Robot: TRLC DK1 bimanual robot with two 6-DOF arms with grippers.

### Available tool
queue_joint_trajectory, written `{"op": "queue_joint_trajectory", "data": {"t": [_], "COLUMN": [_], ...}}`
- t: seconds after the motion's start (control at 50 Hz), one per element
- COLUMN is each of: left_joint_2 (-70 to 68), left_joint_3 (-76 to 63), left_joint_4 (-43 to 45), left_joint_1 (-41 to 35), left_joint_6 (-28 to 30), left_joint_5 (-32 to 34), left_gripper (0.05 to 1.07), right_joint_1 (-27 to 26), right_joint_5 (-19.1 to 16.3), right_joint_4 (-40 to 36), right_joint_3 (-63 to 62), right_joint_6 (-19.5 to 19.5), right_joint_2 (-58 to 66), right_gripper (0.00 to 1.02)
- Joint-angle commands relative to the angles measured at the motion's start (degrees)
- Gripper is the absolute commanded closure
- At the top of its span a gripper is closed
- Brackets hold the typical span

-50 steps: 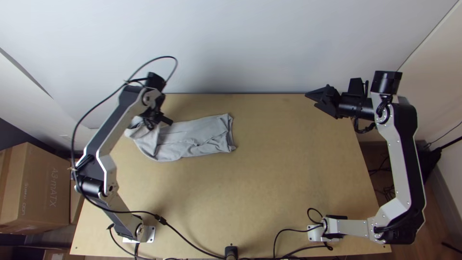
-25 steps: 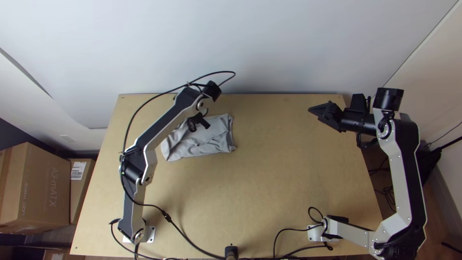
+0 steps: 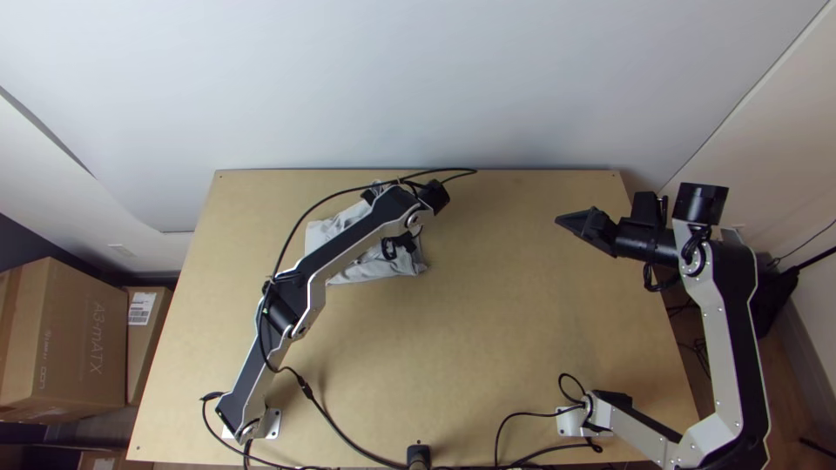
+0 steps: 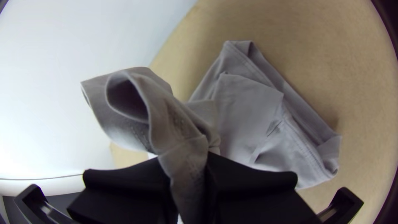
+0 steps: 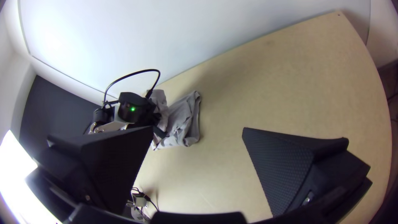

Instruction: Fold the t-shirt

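The grey t-shirt [image 3: 370, 268] lies as a folded bundle in the table's left half, partly under the left arm. My left gripper [image 3: 402, 245] is over the bundle's right part. In the left wrist view, my left gripper [image 4: 188, 166] is shut on a raised, bunched part of the t-shirt [image 4: 248, 116], whose flatter layers rest on the table. My right gripper [image 3: 559, 219] is right of the cloth, apart from it. Seen in the right wrist view, my right gripper [image 5: 198, 128] stands open with nothing between its fingers.
The light wooden table [image 3: 505, 339] has bare surface between the cloth and the right arm and toward the near edge. A white wall [image 3: 522, 78] rises behind the far edge. Cables [image 3: 348, 439] run along the near edge, and cardboard boxes [image 3: 65, 335] stand at the left.
My left gripper has moved right, carrying the t-shirt's left end over toward its right part. The cloth now covers less table on the left. The right arm has shifted slightly toward the near edge.
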Motion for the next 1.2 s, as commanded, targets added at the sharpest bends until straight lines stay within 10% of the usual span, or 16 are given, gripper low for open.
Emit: {"op": "queue_joint_trajectory", "data": {"t": [0.0, 0.06, 0.42, 0.64, 1.18], "left_joint_2": [2.6, 3.2, -0.8, -8.0, -33.9], "left_joint_3": [1.8, 2.0, 7.4, 7.2, -5.4], "left_joint_4": [2.1, 4.0, 24.9, 21.6, 8.7], "left_joint_1": [-1.4, -2.5, -6.7, -6.7, 16.4], "left_joint_6": [-1.7, -1.5, 1.2, -2.5, -13.1], "left_joint_5": [-1.0, -1.0, -0.9, 3.1, 31.0], "left_gripper": [0.66, 0.07, 0.1, 0.1, 0.11], "right_joint_1": [-0.4, -0.3, 1.6, 9.3, 28.2], "right_joint_5": [0.3, 0.3, 1.0, 8.4, 8.5], "right_joint_4": [-0.4, -0.5, 2.7, 7.2, 17.2], "right_joint_3": [-2.5, -3.8, -13.9, -13.8, 3.6], "right_joint_6": [-1.2, -1.4, -4.0, -3.3, 3.9], "right_joint_2": [-2.2, -3.2, -3.7, 1.2, 33.2], "right_gripper": [0.04, 0.04, 0.04, 0.04, 0.04]}}
